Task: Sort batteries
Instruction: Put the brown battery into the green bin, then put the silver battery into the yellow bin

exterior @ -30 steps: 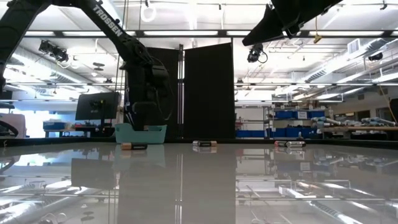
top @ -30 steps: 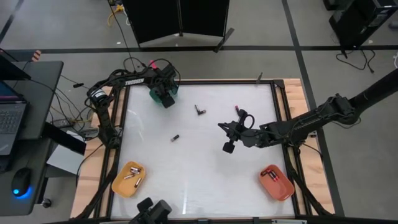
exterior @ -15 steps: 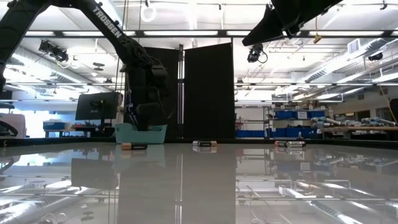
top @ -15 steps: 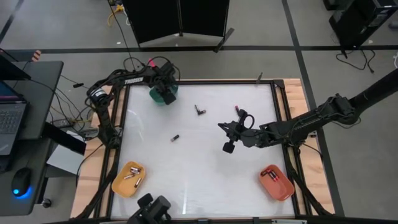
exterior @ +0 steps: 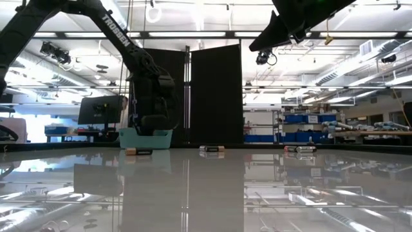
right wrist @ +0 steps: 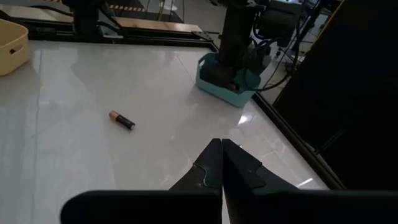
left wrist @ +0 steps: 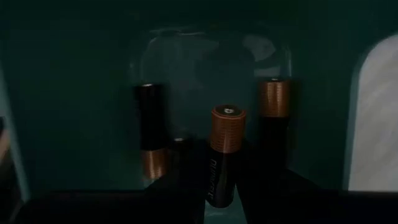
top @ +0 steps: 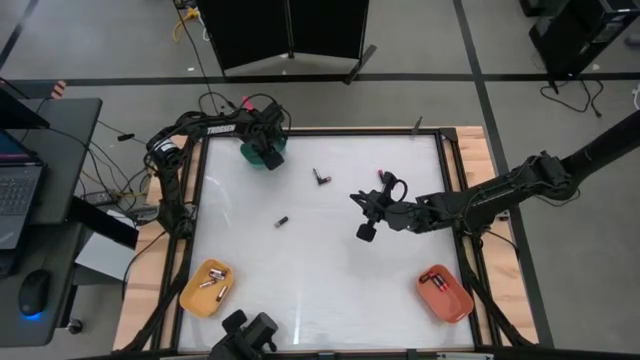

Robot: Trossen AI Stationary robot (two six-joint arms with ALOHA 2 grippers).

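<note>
My left gripper (top: 266, 150) reaches down into the green bin (top: 252, 152) at the table's far left corner and is shut on a black battery with a copper end (left wrist: 225, 152). Three more batteries (left wrist: 151, 127) (left wrist: 274, 118) lie on that bin's floor. Four batteries lie loose on the table (top: 283, 221) (top: 319, 178) (top: 382, 176); the low view shows them as well (exterior: 138, 152) (exterior: 212, 149) (exterior: 300, 149). My right gripper (top: 366, 232) hangs shut above the table's middle right, its fingers (right wrist: 211, 163) closed together on nothing. My left gripper pinches the battery by its black body (left wrist: 219, 180) between the two fingers, which come from above and point down into the green bin. The battery lies along the fingers, and its copper end (left wrist: 227, 124) faces up toward the wrist camera.
An orange-yellow bin (top: 207, 288) with batteries sits at the near left corner, and a red-orange bin (top: 444, 292) with batteries at the near right. The white tabletop (top: 300, 270) lies between them. A desk with a laptop stands beyond the left edge.
My left arm has shifted its wrist a little over the green bin, and the gripper has sunk slightly deeper into it. The loose batteries have stayed where they were.
</note>
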